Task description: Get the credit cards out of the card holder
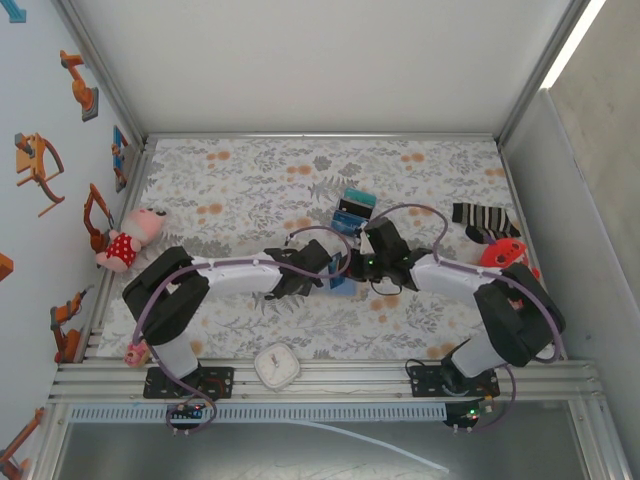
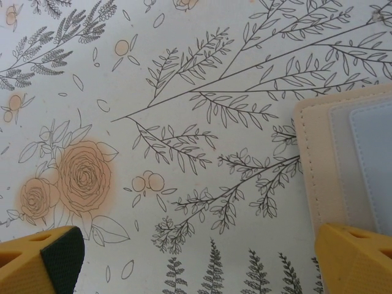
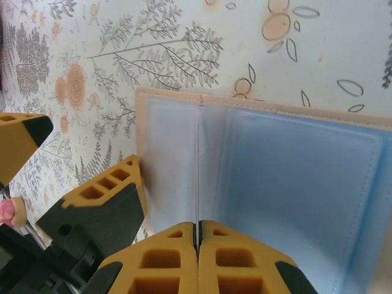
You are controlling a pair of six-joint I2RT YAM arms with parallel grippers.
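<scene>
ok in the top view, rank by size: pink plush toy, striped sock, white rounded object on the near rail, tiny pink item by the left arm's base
1. pink plush toy
2. striped sock
3. white rounded object
4. tiny pink item

In the overhead view, the black wrists (image 1: pixel 385 250) cover most of the card holder (image 1: pixel 341 284). You get a blue sliver between them, too small to make out any cards in it, and a stack of teal, dark and blue cards above them. From the left wrist, the holder runs off the right edge, and its near corner sits behind a finger (image 2: pixel 355 257) of the left pincer (image 2: pixel 197 256). From the right wrist, the pressed-together tips of the right pincer (image 3: pixel 197 228) hide the foot of a thin pale edge (image 3: pixel 197 159); you cannot tell whether it is a card or a sleeve.
</scene>
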